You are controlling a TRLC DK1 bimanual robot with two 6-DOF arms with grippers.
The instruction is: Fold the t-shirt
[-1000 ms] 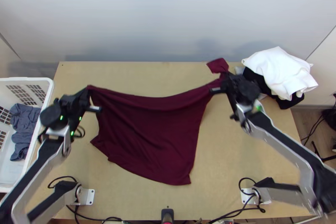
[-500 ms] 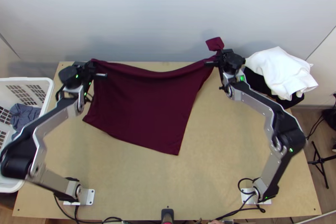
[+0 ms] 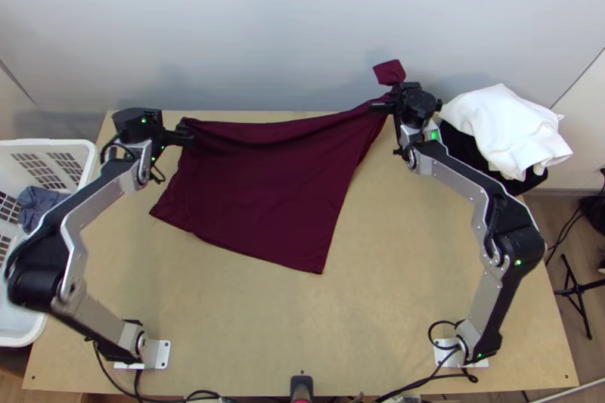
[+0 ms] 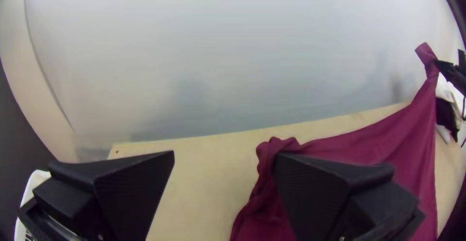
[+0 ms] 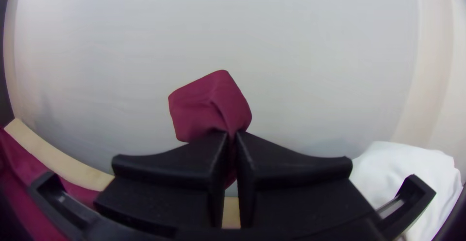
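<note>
Maroon tee [image 3: 257,184]: its left far corner has slid in a bit toward the table's middle since the earlier frame, far edge sagging less
Left gripper [image 3: 184,134]: fingers spread wide, nothing between them, one right over that corner
Right gripper [image 3: 393,94]: pinching the other far corner up off the table, little flap poking out past the fingers
Rest of the tee: pretty much spread over the table [image 3: 401,289], few creases
Far right: white cloth [image 3: 503,127] piled on black cloth [image 3: 465,144]
Left side: white basket [image 3: 85,147], greyish-blue cloth [image 3: 38,206] inside
</note>
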